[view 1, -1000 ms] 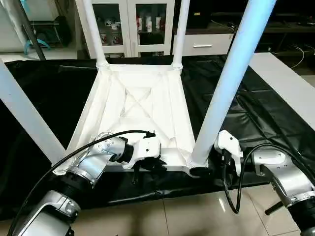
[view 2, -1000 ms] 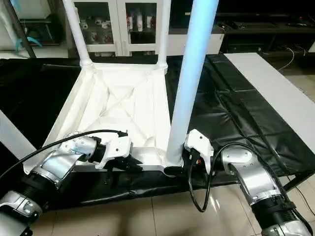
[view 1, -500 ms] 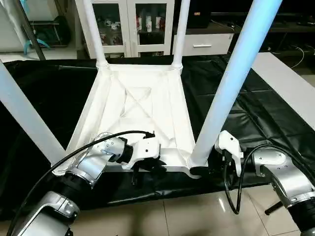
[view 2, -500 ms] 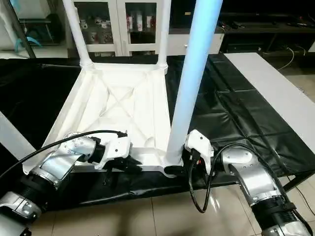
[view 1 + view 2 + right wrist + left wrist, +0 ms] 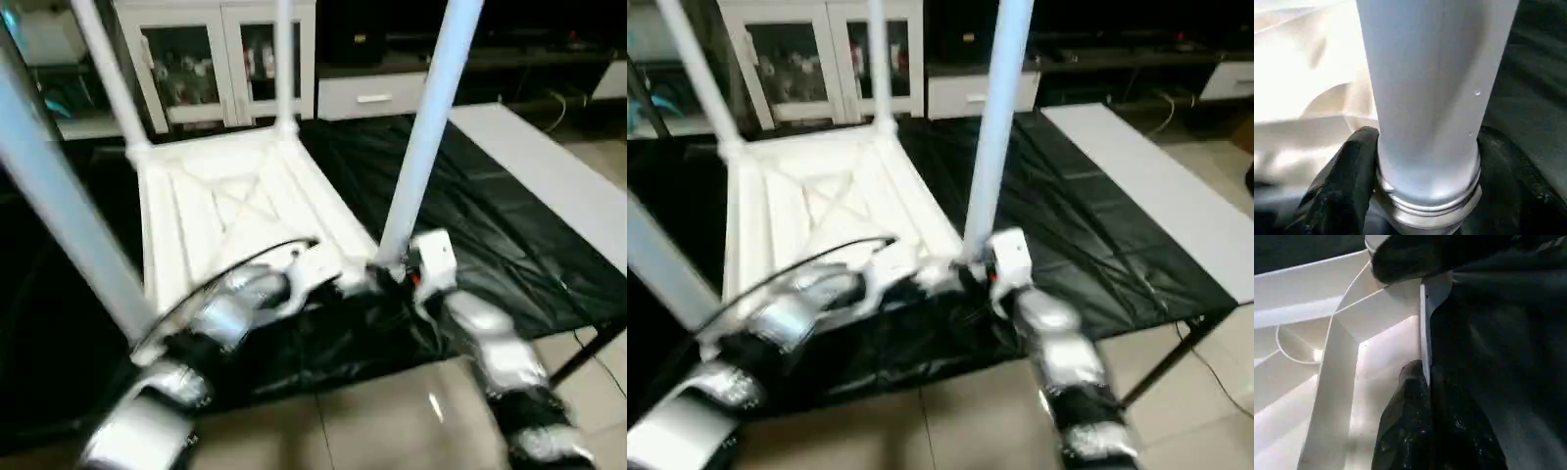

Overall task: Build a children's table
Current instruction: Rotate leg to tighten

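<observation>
Head views smeared; our forearms blur. The children's table [image 5: 235,211] lies upside down on black sheeting [image 5: 470,225], ribbed white plastic underside up, tapered tube legs cut off above. Our left gripper [image 5: 1435,431] pinches the near rim, fingers closed on that thin edge. Our right gripper [image 5: 1425,181] clasps the near right leg [image 5: 1430,88] at its ringed socket, fingers either side.
</observation>
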{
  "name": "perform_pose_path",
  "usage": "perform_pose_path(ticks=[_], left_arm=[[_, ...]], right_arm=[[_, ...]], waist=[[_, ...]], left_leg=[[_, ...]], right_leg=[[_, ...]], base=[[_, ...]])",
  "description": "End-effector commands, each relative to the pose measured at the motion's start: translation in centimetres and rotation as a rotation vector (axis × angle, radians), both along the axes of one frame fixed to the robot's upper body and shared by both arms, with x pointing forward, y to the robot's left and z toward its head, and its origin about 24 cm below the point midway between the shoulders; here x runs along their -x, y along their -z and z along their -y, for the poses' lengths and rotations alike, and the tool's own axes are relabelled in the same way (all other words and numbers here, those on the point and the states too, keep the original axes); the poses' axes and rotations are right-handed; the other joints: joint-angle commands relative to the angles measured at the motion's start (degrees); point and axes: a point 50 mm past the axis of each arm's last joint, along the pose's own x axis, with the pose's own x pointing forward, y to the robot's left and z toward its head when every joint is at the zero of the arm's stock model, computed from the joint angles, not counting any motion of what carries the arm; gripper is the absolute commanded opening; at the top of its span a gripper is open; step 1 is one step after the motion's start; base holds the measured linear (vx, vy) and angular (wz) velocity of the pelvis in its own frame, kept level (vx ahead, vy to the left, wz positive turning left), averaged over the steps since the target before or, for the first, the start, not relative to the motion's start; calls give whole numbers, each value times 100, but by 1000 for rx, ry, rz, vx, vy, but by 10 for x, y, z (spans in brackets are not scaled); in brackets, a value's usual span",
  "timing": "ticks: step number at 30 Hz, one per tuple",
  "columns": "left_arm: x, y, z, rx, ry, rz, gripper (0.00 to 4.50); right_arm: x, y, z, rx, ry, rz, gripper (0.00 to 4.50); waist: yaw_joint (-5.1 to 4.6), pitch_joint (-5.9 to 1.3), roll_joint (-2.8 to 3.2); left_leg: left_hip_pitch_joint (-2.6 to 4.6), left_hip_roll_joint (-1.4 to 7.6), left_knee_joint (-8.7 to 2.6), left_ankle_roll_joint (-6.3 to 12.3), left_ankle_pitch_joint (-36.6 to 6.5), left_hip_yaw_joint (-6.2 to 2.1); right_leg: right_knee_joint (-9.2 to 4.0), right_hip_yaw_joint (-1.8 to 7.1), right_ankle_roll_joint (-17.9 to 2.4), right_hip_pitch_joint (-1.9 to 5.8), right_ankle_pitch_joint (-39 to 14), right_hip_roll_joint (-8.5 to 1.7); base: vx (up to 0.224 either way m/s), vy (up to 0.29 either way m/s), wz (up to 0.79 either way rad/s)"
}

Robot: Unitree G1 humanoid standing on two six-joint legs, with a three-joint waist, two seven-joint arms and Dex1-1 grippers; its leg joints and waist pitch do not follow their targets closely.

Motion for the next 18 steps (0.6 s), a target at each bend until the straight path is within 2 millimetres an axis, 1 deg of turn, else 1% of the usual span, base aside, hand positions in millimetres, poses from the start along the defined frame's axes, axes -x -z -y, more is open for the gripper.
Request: perform_pose_path(ticks=[1,2,3,4,5,6,7,8,9,10,11,12,13,14,15,16,17,18], left_arm=[[-14,-2,-4,62,-275,107,0],[-14,-2,-4,62,-276,108,0],[-15,-3,-3,64,-286,117,0],[-16,-4,-2,58,-272,131,0],[-16,-5,-1,59,-266,138,0],[-16,-5,-1,63,-256,144,0],[-16,-6,-2,71,-256,150,0],[-16,-6,-2,73,-258,153,0],[-16,-6,-4,77,-247,160,0],[-15,-6,-5,90,-217,166,0],[-13,-6,-5,96,-187,162,0],[-13,-6,-5,97,-182,162,0],[-10,-5,-5,109,-134,150,0],[-6,-3,-5,121,-90,118,0],[-1,0,-5,138,-30,74,0],[3,1,-6,151,4,53,0],[3,1,-6,151,4,53,0],[4,3,-9,148,10,37,0]], right_arm=[[6,19,-32,-78,81,-100,264],[6,19,-33,-78,81,-100,264],[6,18,-39,-80,80,-99,264],[5,14,-55,-97,3,-71,264],[6,12,-60,-110,-32,-56,264],[5,9,-62,-113,-49,-35,264],[5,5,-61,-122,-65,-11,264],[4,3,-60,-123,-67,4,264],[4,-1,-56,-126,-66,38,264],[2,-6,-45,-96,-35,92,264],[1,-8,-40,-83,-32,113,320],[1,-9,-39,-80,-31,116,320],[2,-11,-32,-59,-26,139,334],[2,-14,-24,-49,-22,155,340],[3,-18,-13,-36,-17,176,351],[5,-21,-5,-35,-8,185,363],[5,-21,-5,-35,-8,185,363],[7,-23,3,-38,-1,192,377]], waist=[[-43,-160,-103],[-43,-166,-99],[-32,-168,-87],[-27,-186,-100],[-19,-185,-93],[-19,-185,-93],[-4,-184,-95],[2,-187,-98],[13,-183,-135],[36,-182,-131],[58,-197,-144],[76,-201,-141],[95,-201,-148],[74,-194,-142],[78,-196,-155],[77,-197,-151],[87,-195,-141],[81,-204,-143]], left_leg=[[73,50,-519,-63,-2621,-114],[72,50,-524,-44,-2599,-119],[54,54,-540,4,-2578,-130],[47,66,-547,53,-2503,-125],[23,74,-566,104,-2392,-120],[23,74,-566,104,-2392,-120],[15,76,-566,156,-2292,-96],[17,74,-561,178,-2272,-87],[15,74,-553,234,-2231,-73],[31,73,-545,271,-2181,-56],[38,75,-534,313,-2036,-41],[33,79,-530,340,-1933,-39],[25,82,-528,409,-1823,-18],[-37,82,-546,429,-1738,-33],[-71,82,-561,428,-1614,-49],[-93,87,-564,439,-1514,-53],[-79,95,-562,434,-1508,-53],[-57,101,-550,438,-1514,-47]], right_leg=[[-584,3,-561,34,-3248,-34],[-585,2,-561,43,-3216,-37],[-584,1,-566,66,-3103,-39],[-569,7,-630,81,-2852,-39],[-556,11,-700,116,-2587,-37],[-556,11,-700,116,-2587,-37],[-536,28,-791,119,-2343,-32],[-531,33,-812,121,-2318,-34],[-536,38,-825,120,-2361,-45],[-554,48,-808,107,-2430,-53],[-543,60,-820,112,-2347,-56],[-531,64,-832,121,-2264,-59],[-522,71,-850,127,-2160,-58],[-494,64,-832,166,-2123,-58],[-485,52,-796,217,-2095,-67],[-478,45,-760,220,-2120,-70],[-480,48,-773,209,-2112,-77],[-480,54,-811,183,-2081,-70]], base=[[0,0,0],[0,0,0],[0,0,0],[0,0,0],[0,0,0],[0,0,0],[0,0,0],[0,0,0],[0,0,0],[0,0,0],[0,0,0],[0,0,0],[0,0,0],[0,0,0],[0,0,0],[0,0,0],[0,0,0],[0,0,0]])
